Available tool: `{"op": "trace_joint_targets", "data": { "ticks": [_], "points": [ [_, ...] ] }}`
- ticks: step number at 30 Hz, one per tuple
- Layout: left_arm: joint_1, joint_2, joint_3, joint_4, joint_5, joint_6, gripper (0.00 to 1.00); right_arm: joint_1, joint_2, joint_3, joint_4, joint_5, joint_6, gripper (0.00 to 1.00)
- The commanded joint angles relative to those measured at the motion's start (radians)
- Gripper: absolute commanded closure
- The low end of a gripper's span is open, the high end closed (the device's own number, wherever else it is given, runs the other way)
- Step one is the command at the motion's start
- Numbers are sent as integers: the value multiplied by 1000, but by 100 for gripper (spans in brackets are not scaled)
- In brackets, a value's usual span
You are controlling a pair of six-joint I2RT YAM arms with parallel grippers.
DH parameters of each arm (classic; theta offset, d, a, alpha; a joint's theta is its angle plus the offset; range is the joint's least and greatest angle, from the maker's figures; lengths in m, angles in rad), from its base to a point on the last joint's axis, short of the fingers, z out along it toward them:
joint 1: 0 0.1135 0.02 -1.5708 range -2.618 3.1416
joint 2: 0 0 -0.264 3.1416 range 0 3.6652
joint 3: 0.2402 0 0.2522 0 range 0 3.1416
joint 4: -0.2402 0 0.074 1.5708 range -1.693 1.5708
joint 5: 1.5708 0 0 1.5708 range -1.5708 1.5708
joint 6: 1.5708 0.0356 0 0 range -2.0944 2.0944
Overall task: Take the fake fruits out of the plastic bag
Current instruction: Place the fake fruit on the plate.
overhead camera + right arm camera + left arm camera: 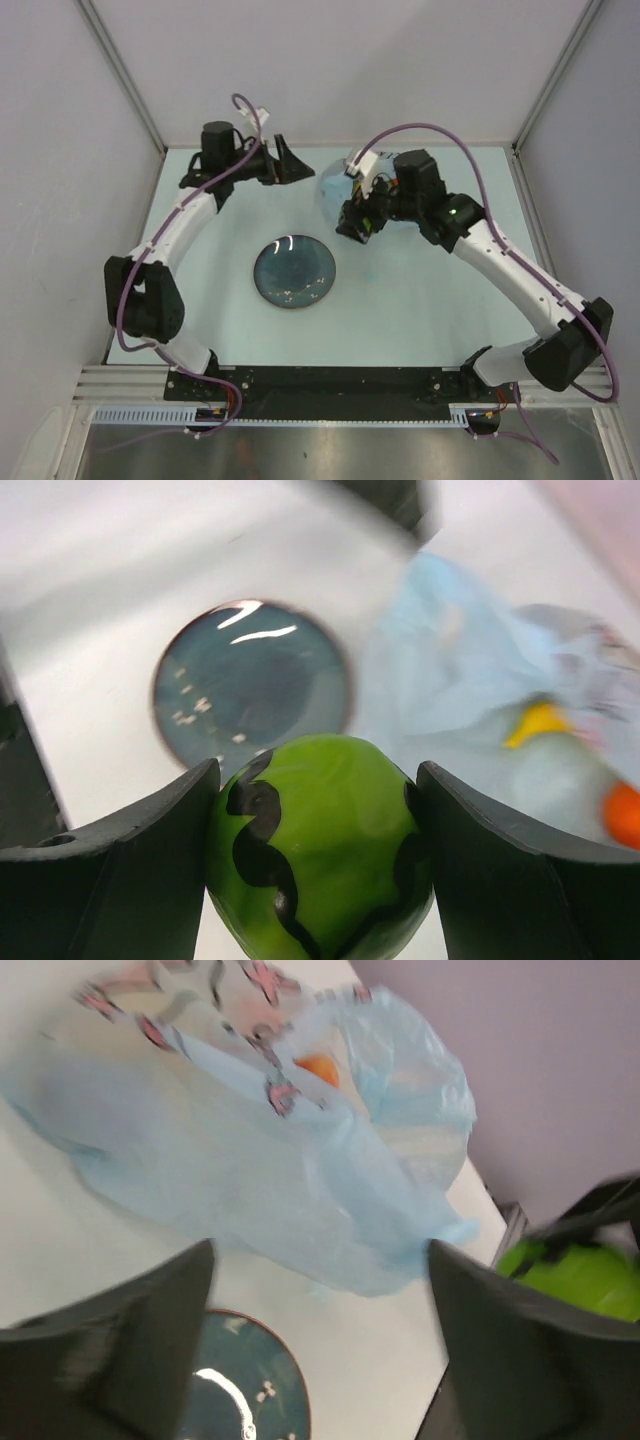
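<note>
Pinched between the two dark fingers (110, 880) of the right gripper (318, 780) sits one green round fruit (320, 845), glossy, with dark wavy stripes. Both fingers press against its sides. It is outside the plastic bag (450, 680), held over the table (420, 300) between the bag and the plate (250, 695).

Just past the fruit in the right wrist view lies the single dark round plate, with nothing on it. To its right the one light blue bag lies crumpled on the table. Two more fruits show through its thin plastic: one yellow fruit (538, 722) and one orange fruit (625, 815). Both are blurred, and whether the bag holds any others cannot be told.

In the left wrist view the left gripper (320, 1250) is spread wide with nothing between its fingers. The plate's rim (250, 1380) shows under it. Beyond it lies the bag (250, 1160) with its pink and dark print, and the orange fruit (318, 1068) shows inside. The green fruit (575, 1275) appears at the right edge.

From above, two arms reach to the far side of the table. The left gripper (285, 160) is just left of the bag (335, 185), and the right gripper (357, 225) is at the bag's near edge. The plate (295, 272) lies nearer the bases, between the arms.
</note>
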Motion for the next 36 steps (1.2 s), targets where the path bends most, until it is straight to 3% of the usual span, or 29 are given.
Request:
{"op": "trace_joint_targets", "data": {
  "ticks": [1,5,6,9,11,17,19,22,23,24,25,29,31,36],
  "points": [
    [144,-155,132,-7,-22,-36,0,87,68,-21,-5,-70,-56,66],
    [189,-174,320,-150,26,-9,0,219,153,-6,75,-74,-107,65],
    [190,-172,364,-238,14,2,0,240,207,-1,84,-78,-116,65],
    [210,-192,479,-297,-56,-37,0,283,321,20,136,-72,-98,66],
    [236,-247,459,-221,-64,-126,0,283,381,42,199,-49,-21,67],
    [411,-426,209,449,-75,-409,0,251,582,115,247,2,44,69],
    [445,-431,230,464,-141,-417,0,247,628,131,248,-3,39,67],
    [486,-392,322,445,-144,-453,0,262,660,137,233,-12,2,55],
    [500,-384,332,465,-147,-520,0,266,662,135,227,-11,-7,47],
    [526,-379,335,491,-153,-566,0,273,660,131,233,36,-7,10],
    [538,-379,332,519,-168,-666,0,289,647,117,259,76,2,1],
    [587,-376,321,599,-231,-918,0,288,563,106,285,115,65,0],
    [597,-388,321,556,-259,-1010,0,286,524,106,262,89,91,0],
    [650,-396,323,501,-234,-1136,0,280,418,74,236,34,154,0]
  ]
}}
